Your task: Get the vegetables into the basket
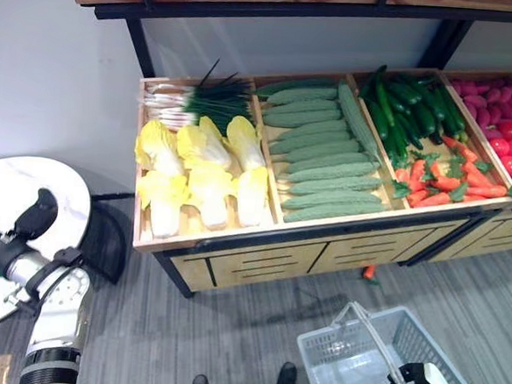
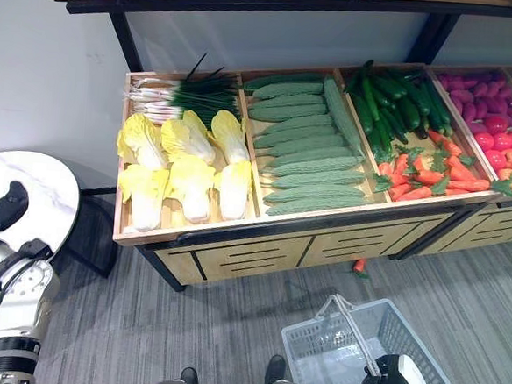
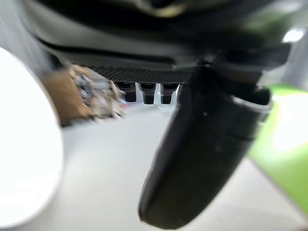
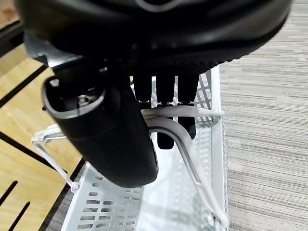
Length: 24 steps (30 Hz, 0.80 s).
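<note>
my right hand has its fingers curled on the basket handle; left hand relaxed, empty – vegetables lie ahead on the stand, nearer left hand.

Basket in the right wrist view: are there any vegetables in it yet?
No. The basket shows a bare white bottom, with the right hand curled round its handle.

Colours across the produce stand

Pale yellow cabbages fill the left crate beneath green-and-white scallions; bumpy light-green gourds lie centre, dark green cucumbers above orange carrots, pink and red produce upper right. Lower right, the basket is pale grey lattice over grey striped floor.
</note>
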Tool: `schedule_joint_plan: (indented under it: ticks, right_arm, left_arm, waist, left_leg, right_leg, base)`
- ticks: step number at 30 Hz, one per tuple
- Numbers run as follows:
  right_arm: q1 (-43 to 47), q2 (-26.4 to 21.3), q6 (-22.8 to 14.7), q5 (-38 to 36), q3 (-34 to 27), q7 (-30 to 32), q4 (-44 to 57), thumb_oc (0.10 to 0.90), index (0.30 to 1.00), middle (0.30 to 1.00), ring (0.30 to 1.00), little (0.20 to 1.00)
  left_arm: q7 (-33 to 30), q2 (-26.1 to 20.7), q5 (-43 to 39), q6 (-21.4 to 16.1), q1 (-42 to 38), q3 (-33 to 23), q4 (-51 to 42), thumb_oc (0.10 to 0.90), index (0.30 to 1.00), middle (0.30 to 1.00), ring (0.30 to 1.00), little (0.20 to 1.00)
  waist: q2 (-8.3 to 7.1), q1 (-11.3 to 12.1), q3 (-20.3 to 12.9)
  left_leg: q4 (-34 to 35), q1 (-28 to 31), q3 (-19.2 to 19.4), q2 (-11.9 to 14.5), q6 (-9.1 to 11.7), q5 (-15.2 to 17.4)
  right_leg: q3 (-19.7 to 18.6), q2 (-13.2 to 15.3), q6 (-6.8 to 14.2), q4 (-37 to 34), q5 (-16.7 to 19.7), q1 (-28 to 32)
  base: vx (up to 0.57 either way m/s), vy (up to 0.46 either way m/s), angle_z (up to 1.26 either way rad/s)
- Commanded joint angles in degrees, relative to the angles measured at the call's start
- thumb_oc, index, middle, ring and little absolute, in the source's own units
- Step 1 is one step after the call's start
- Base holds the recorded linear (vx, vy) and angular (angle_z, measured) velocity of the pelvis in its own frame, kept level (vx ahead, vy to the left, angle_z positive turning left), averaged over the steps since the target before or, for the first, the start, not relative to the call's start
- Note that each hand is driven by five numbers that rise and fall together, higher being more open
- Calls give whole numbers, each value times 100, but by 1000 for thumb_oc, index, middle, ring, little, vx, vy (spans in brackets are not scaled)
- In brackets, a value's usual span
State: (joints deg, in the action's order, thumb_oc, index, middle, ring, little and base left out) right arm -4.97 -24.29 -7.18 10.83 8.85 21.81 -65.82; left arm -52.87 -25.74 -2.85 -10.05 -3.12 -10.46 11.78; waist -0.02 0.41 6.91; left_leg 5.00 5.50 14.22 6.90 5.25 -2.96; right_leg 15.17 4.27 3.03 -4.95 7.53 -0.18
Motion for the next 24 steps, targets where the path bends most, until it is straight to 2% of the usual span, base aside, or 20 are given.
schedule_joint_plan:
  ticks: [1, 8, 12, 24]
  right_arm:
    - [409, -461, -85, 56, 50, 54, 202, 400, 300, 300, 300, 300]
    - [454, -414, -102, 122, 98, -15, 295, 400, 300, 300, 300, 300]
    - [418, -411, -124, 141, 106, -4, 400, 400, 300, 300, 300, 300]
    - [382, -346, -126, 212, 236, 66, 416, 400, 300, 300, 300, 300]
  left_arm:
    - [853, -377, 674, -241, -384, 340, 772, 900, 1000, 1000, 1000, 1000]
    - [1380, -35, 817, -240, -620, 998, 612, 900, 1000, 1000, 1000, 1000]
    - [1479, 60, 851, -190, -732, 1121, 764, 900, 1000, 1000, 1000, 1000]
    - [1089, 218, 956, -54, -1024, 1158, 1091, 900, 1000, 1000, 1000, 1000]
  waist:
    - [-254, -177, -87]
    - [-252, -289, -136]
    - [-257, -340, -153]
    - [-320, -398, -140]
  left_leg:
    - [0, -22, -119, 195, 241, 26]
    - [0, 40, -8, 238, 238, 63]
    - [0, 68, 60, 253, 245, 76]
    - [0, 78, 134, 300, 250, 84]
  right_leg:
    - [-343, 534, 671, -5, -3, -21]
    - [-442, 493, 664, -5, -15, -42]
    - [-492, 460, 663, -5, -19, -60]
    - [-584, 387, 659, -5, -26, -118]
  base:
    - [-1, 10, -7]
    - [13, -10, -11]
    - [27, -17, -15]
    - [24, -18, -6]
